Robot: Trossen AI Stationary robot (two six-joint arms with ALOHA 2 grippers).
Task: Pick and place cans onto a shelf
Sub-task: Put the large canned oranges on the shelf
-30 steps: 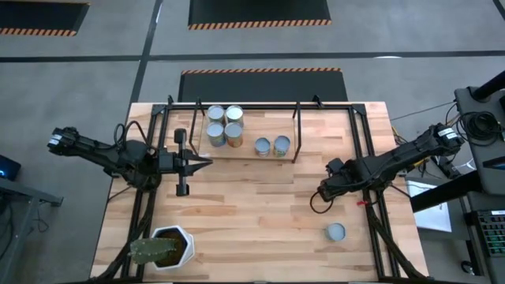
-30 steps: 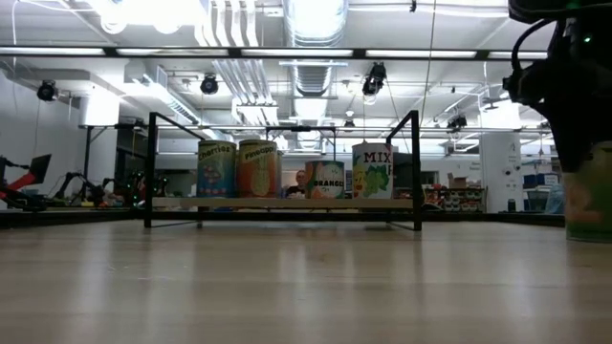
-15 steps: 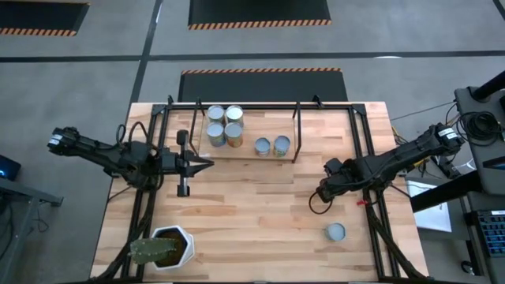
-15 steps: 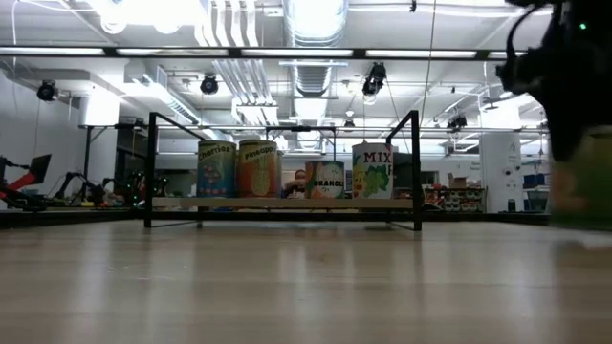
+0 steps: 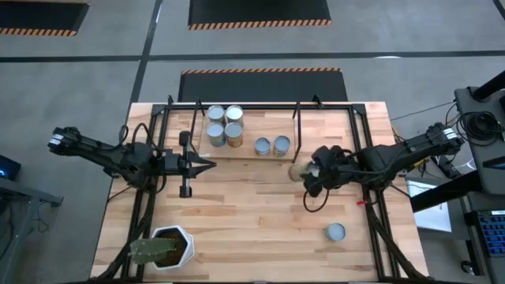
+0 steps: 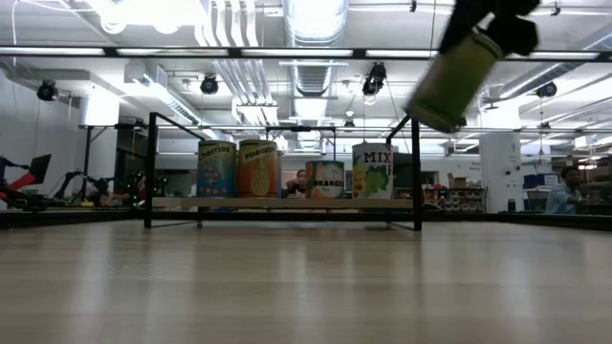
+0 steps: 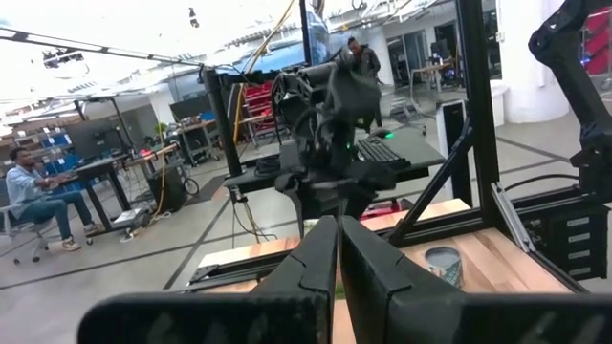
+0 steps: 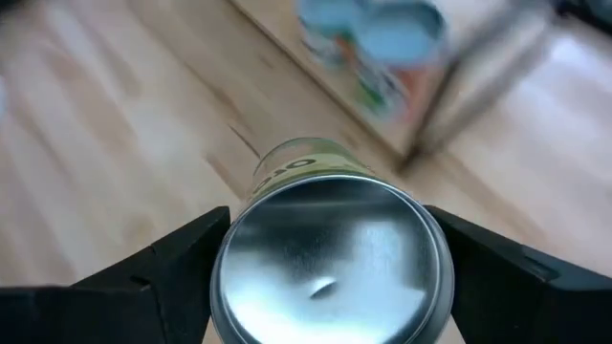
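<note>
Glossy metal can top, matt black gripper fingers, smooth pale wooden table, light-wood shelf.

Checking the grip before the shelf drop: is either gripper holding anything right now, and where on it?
The right gripper holds a can by its sides, near the top, tilted in the air. The left gripper is shut, holding nothing.

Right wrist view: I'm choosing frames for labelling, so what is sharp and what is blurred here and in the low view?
Right wrist view: the held can between the right pincer is sharp, while the shelf and its cans smear. Low view: the tilted held can is soft, the shelf cans are crisp, and ceiling lights glare.
</note>
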